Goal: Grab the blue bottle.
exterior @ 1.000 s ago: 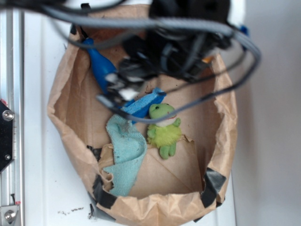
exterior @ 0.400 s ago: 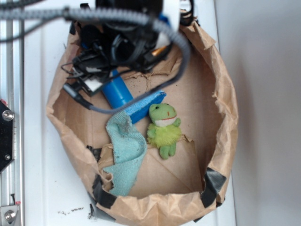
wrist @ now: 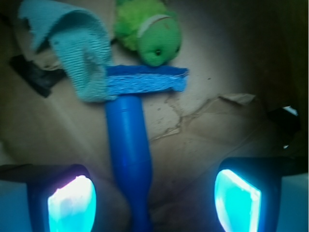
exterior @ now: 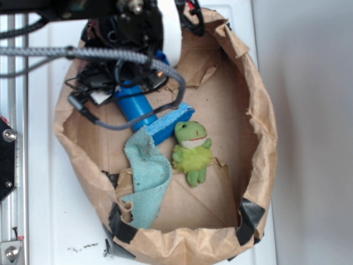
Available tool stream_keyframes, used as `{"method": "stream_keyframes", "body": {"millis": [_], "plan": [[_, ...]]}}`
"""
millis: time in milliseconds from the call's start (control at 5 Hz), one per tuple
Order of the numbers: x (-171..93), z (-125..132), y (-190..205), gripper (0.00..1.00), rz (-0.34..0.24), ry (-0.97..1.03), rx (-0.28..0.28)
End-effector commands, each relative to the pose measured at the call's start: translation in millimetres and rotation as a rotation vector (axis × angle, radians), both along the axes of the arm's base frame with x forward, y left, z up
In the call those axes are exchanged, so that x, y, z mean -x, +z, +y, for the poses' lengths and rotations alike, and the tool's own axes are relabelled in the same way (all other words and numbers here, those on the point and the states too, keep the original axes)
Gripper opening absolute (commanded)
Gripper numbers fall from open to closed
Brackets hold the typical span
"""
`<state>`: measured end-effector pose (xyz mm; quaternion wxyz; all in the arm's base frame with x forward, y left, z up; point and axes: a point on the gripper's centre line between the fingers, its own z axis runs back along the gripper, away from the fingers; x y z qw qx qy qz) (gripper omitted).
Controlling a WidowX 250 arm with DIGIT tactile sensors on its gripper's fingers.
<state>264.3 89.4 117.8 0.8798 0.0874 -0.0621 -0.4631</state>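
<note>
Your bottle (wrist: 128,154) lies on the floor of the paper bag (exterior: 263,138), its base touching the sponge (wrist: 145,79), its neck between the wide-open fingers of the gripper (wrist: 154,200), which holds nothing. Beyond the sponge sit the frog (wrist: 147,29) and, to its left, the cloth (wrist: 79,46).

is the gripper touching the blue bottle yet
Apart. The wrist view shows the gripper open, with the blue bottle between its fingers and bare paper visible on both sides.
</note>
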Motion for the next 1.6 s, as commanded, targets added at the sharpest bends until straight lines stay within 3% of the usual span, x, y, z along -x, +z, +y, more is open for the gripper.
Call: {"method": "stream_keyframes", "body": {"millis": [0, 200, 400, 600, 800, 1200, 1400], "plan": [[-24.1, -2.4, -17.1, 1.00, -0.011, -0.087, -0.008], [-27.0, -8.6, -30.9, 1.00, 0.018, -0.127, -0.021], [-28.8, -17.5, -45.7, 1.00, 0.044, -0.194, 0.001], [-31.6, -22.3, -56.2, 1.00, 0.044, -0.209, -0.018], [-24.3, -32.8, -56.3, 1.00, 0.080, -0.245, -0.029], [-6.3, -27.4, -38.4, 1.00, 0.110, -0.227, 0.008], [2.8, -26.6, -44.2, 1.00, 0.091, -0.250, -0.007]]}}
